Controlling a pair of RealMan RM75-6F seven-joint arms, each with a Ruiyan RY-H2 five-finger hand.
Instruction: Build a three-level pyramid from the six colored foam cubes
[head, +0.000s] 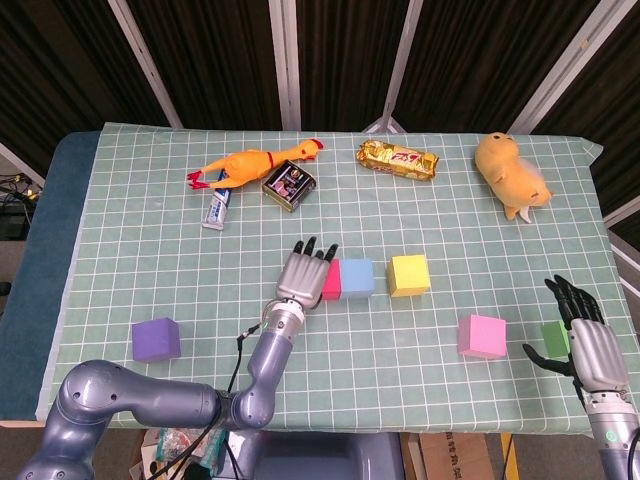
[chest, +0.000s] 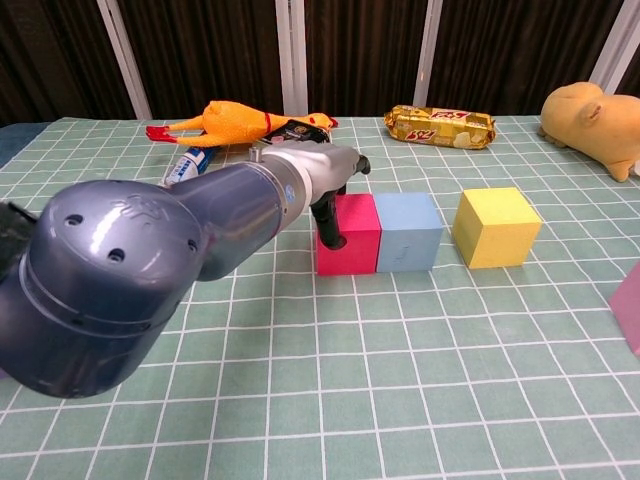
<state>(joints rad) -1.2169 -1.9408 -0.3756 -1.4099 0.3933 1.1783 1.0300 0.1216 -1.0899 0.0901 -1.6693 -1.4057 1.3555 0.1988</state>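
A red cube (head: 331, 281) and a blue cube (head: 356, 278) stand touching side by side mid-table, with a yellow cube (head: 408, 274) a small gap to their right. My left hand (head: 303, 275) lies with spread fingers against the red cube's left side and holds nothing. The chest view shows the same left hand (chest: 322, 190) by the red cube (chest: 348, 235), blue cube (chest: 408, 232) and yellow cube (chest: 496, 228). A purple cube (head: 156, 339) sits front left, a pink cube (head: 481, 335) front right. My right hand (head: 590, 345) hovers open beside a green cube (head: 555, 339).
Along the far side lie a rubber chicken (head: 250, 163), a small dark box (head: 289, 185), a tube (head: 218, 209), a gold snack bar (head: 399, 159) and an orange plush toy (head: 510, 172). The green cube sits close to the table's right edge.
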